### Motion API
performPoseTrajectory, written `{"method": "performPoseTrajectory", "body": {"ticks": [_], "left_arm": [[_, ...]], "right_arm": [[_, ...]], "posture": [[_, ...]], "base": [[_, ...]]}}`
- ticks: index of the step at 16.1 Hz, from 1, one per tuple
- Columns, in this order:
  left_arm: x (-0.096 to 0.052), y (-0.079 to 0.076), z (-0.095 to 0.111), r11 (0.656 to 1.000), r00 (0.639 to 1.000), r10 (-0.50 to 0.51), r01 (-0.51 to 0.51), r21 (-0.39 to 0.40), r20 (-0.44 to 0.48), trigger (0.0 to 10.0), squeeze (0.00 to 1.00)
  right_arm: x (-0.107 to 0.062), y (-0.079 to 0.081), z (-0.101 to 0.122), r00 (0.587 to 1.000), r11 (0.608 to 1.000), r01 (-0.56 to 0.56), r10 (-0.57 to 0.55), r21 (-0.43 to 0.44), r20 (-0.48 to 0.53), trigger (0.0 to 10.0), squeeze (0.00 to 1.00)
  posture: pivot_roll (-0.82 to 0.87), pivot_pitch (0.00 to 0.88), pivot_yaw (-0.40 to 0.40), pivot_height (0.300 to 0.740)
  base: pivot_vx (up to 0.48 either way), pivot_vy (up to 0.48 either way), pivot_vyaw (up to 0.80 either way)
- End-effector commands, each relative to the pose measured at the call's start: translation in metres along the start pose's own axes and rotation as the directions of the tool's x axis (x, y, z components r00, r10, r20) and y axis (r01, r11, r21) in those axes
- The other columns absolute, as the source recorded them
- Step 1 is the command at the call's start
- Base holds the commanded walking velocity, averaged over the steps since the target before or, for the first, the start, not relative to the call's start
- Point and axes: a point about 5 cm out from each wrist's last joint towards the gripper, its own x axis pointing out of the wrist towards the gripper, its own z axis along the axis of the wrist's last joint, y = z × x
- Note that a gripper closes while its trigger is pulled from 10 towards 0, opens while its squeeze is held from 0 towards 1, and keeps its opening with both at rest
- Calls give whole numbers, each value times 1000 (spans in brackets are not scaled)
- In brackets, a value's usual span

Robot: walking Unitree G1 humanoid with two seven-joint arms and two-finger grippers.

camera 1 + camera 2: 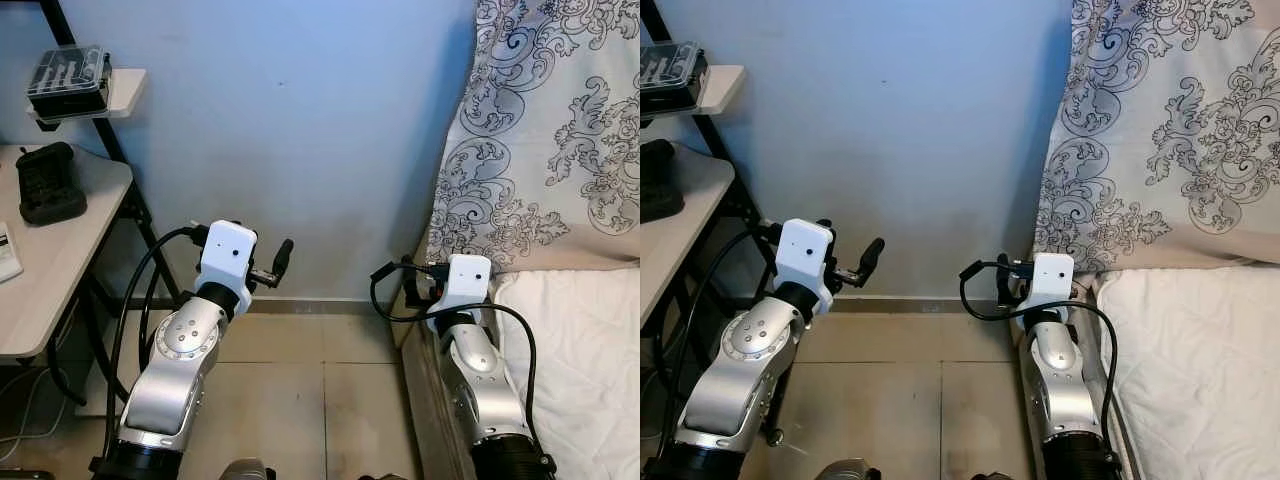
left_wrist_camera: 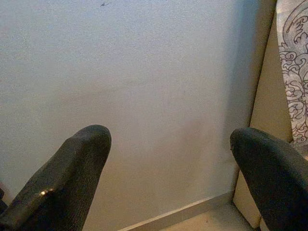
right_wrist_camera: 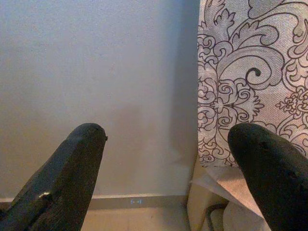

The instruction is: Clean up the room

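Cleanup apparently unstarted: left end effector (image 2: 168, 178) and right end effector (image 3: 166, 175) open, empty, facing wall (image 1: 300, 130); hanging patterned cloth beside right.

No legible text, label or number anywhere.

Matt painted wall (image 1: 330, 130); patterned hanging cloth; smooth tiled floor (image 1: 300, 400).

Soft even indoor light, sharp head views, faint shadow in the wall corner, wrist views' near fingers blurred
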Motion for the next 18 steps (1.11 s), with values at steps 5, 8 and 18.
{"method": "performPoseTrajectory", "body": {"ticks": [5, 8, 18], "left_arm": [[4, -18, -34, 977, 998, 0, -14, -211, -65, 10000, 0], [0, -11, -40, 992, 998, 16, -24, -124, -65, 10000, 0], [-36, -5, -35, 987, 998, 64, -63, -147, 7, 10000, 0]], "right_arm": [[-15, 7, 2, 998, 977, -58, 59, 207, 3, 10000, 0], [-15, 15, 3, 992, 980, -123, 125, 154, 1, 10000, 0], [-45, -20, -8, 987, 982, -156, 159, 107, -25, 10000, 0]], "posture": [[30, 3, 52, 731], [60, 0, 11, 731], [90, 0, -51, 731]], "base": [[0, 0, 0], [0, 0, 0], [0, 0, 0]]}}
